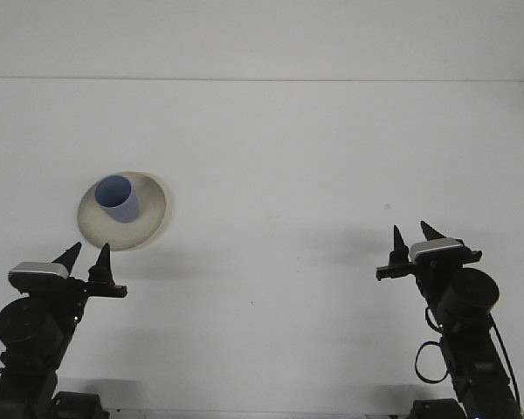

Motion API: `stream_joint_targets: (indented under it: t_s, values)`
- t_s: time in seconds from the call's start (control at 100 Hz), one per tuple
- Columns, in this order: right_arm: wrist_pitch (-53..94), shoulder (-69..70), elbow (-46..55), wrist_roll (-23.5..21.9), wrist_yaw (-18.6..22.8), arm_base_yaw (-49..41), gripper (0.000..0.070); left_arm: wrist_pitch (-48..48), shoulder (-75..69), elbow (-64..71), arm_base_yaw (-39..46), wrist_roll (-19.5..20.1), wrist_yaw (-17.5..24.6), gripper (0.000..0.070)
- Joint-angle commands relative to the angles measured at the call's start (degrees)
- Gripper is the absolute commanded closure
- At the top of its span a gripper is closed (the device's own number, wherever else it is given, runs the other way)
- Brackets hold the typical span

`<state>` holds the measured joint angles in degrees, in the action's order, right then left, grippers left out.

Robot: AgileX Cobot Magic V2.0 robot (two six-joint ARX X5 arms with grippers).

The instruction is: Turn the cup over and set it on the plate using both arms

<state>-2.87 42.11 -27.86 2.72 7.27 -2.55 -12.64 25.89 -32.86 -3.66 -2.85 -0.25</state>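
Note:
A blue cup (118, 198) stands upright, mouth up, on a beige plate (150, 209) at the left of the white table. My left gripper (86, 255) is open and holds nothing; it sits near the front edge, just below the plate and apart from it. Over at the right front, my right gripper (414, 235) is open too, with nothing between its fingers, far from the cup.
The white table (288, 157) runs back to a pale wall; its far edge crosses the upper part of the view. A small dark speck (386, 207) lies on the table above the right gripper.

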Motion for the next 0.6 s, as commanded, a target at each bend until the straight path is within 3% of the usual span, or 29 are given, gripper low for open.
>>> stream_joint_targets:
  t_s: [0.0, 0.43, 0.5, 0.59]
  values:
    - [-0.59, 0.28, -0.42, -0.79, -0.17, 0.00, 0.0343, 1.97, 0.20, 0.20, -0.11, 0.28, 0.09, 0.0358]
    - [-0.59, 0.28, -0.42, -0.79, -0.17, 0.00, 0.0343, 2.27, 0.26, 0.22, -0.11, 0.46, 0.09, 0.0370]
    - [-0.59, 0.28, -0.42, -0.79, -0.17, 0.00, 0.0353, 1.99, 0.26, 0.22, -0.11, 0.44, 0.09, 0.0442]
    - [-0.57, 0.28, -0.42, -0.79, -0.17, 0.00, 0.0461, 1.99, 0.26, 0.22, -0.11, 0.44, 0.09, 0.0582]
